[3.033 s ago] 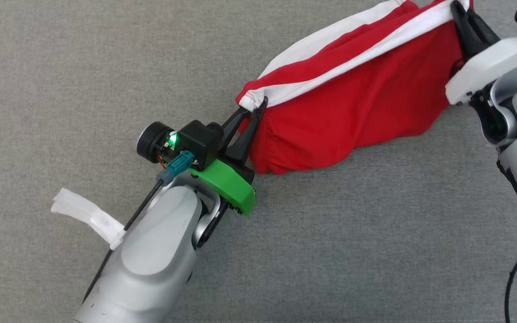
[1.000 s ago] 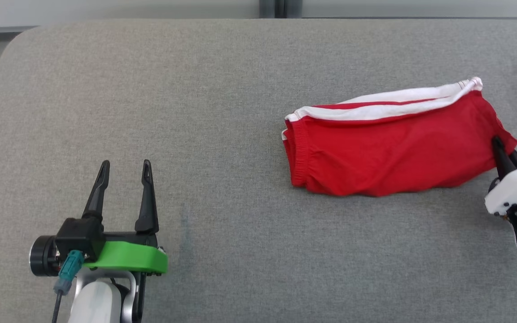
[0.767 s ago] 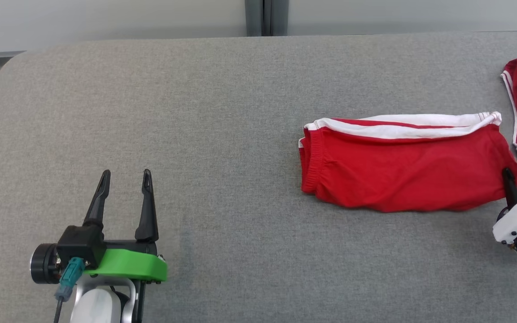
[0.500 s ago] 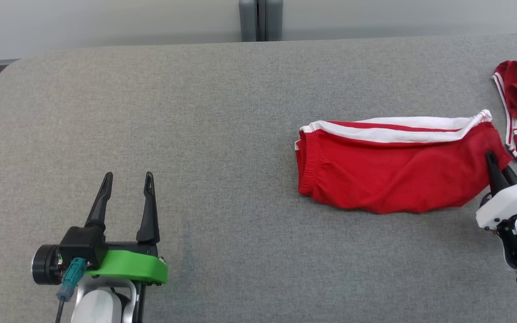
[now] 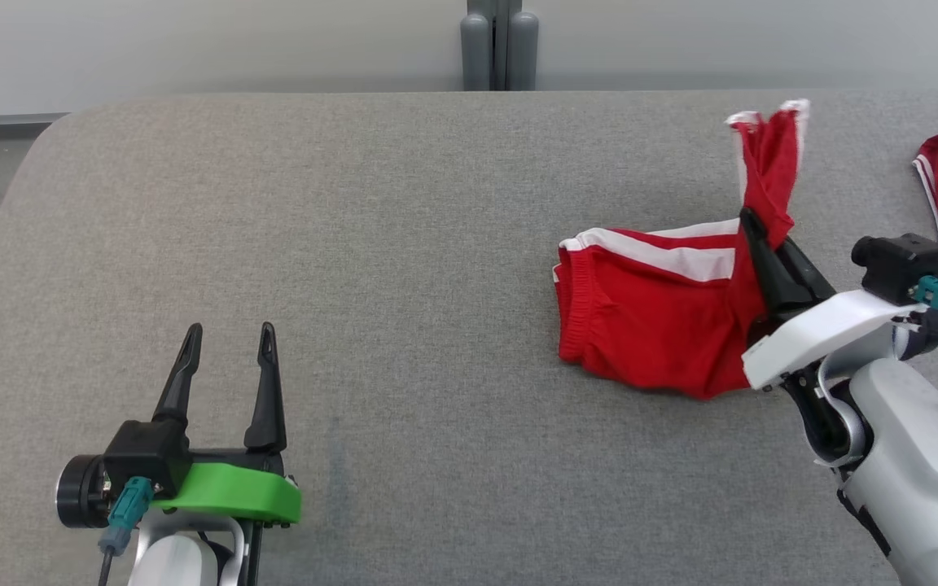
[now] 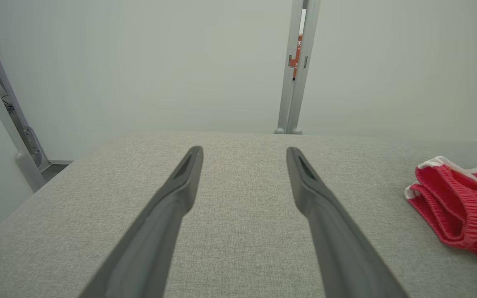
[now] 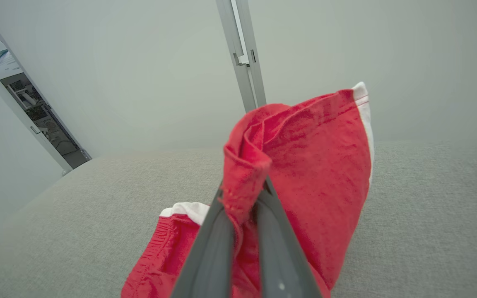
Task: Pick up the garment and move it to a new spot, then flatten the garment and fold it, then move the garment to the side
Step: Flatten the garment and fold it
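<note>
Pinching a lifted edge of the garment, right jaws grip tight; left jaws gape over open grey tabletop.

Before me lies a counter covered in grey woven cloth, its corner far left of the post rounded; a grey metal post, a paired upright, stands behind its far edge; a plain pale wall runs either side of the post; far left of the post, a narrow opening shows shelving; the light is soft and even.
</note>
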Tool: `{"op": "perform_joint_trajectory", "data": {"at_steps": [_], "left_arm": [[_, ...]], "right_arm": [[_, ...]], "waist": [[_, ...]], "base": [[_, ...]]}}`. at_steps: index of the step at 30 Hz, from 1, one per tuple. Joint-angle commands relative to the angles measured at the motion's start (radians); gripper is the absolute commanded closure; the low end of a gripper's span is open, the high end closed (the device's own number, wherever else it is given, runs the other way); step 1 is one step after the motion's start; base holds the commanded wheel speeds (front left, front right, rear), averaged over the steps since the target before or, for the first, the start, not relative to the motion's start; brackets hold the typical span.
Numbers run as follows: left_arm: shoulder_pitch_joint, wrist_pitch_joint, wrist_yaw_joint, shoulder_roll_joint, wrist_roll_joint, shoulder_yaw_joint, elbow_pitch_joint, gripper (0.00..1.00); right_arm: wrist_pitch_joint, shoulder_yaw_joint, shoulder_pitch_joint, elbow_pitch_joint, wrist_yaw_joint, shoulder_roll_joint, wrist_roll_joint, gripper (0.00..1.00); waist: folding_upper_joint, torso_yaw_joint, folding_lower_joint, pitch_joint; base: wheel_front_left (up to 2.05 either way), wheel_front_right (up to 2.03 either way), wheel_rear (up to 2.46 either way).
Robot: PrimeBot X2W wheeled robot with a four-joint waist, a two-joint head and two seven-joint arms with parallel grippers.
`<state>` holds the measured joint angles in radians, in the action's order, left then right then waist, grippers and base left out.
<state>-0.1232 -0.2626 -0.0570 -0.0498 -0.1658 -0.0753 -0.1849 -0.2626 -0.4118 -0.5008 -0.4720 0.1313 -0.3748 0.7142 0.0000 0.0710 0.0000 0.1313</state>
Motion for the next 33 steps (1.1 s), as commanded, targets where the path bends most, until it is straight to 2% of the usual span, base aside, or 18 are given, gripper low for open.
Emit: {"op": "perform_joint_trajectory", "data": {"at_steps": [1,6,11,17,18,19,20,27,33], "left_arm": [[0.016,-0.003,0.005,-0.002,-0.002,0.004,0.004,0.0],[0.014,-0.003,0.008,-0.002,-0.017,-0.007,0.002,0.0],[0.0,-0.003,0.015,-0.002,-0.031,-0.028,-0.002,0.0],[0.003,-0.003,0.022,-0.002,-0.039,-0.033,-0.001,0.0],[0.007,-0.003,0.023,-0.002,-0.039,-0.032,-0.002,0.0],[0.011,-0.003,0.024,-0.002,-0.038,-0.031,-0.002,0.0],[0.014,-0.003,0.023,-0.002,-0.038,-0.03,-0.001,0.0],[0.011,-0.003,0.023,-0.002,-0.028,-0.028,-0.001,0.0],[-0.005,-0.003,0.016,-0.002,-0.024,-0.036,-0.005,0.0]], "right_arm": [[-0.003,-0.021,0.013,0.022,-0.001,0.009,-0.013,1.0],[-0.003,-0.127,0.023,0.046,-0.001,0.031,-0.063,1.0],[-0.003,-0.196,0.036,-0.012,-0.001,0.052,-0.097,1.0],[-0.003,-0.216,0.07,-0.046,-0.001,0.08,-0.098,1.0],[-0.003,-0.218,0.074,-0.041,-0.001,0.081,-0.096,0.68],[-0.003,-0.217,0.078,-0.03,-0.001,0.08,-0.097,0.16],[-0.003,-0.213,0.082,-0.021,-0.001,0.077,-0.097,0.0],[-0.003,-0.082,0.09,0.079,-0.001,0.019,-0.092,0.0],[-0.003,0.067,0.087,0.061,-0.001,-0.031,-0.078,0.0]], "waist": [[0.0,0.011,0.0,0.004],[0.0,0.037,0.0,0.012],[0.0,0.075,0.0,0.019],[0.0,0.098,0.0,0.023],[0.0,0.098,0.0,0.023],[0.0,0.097,0.0,0.023],[0.0,0.095,0.0,0.024],[0.0,0.069,0.0,0.024],[0.0,0.062,0.0,0.03]], "base": [[0.0,0.0,0.0],[0.0,0.0,0.0],[0.0,0.0,0.0],[0.0,0.0,0.0],[0.0,0.0,0.0],[0.0,0.0,0.0],[0.0,0.0,0.0],[0.0,0.0,0.0],[0.0,0.0,0.0]]}}
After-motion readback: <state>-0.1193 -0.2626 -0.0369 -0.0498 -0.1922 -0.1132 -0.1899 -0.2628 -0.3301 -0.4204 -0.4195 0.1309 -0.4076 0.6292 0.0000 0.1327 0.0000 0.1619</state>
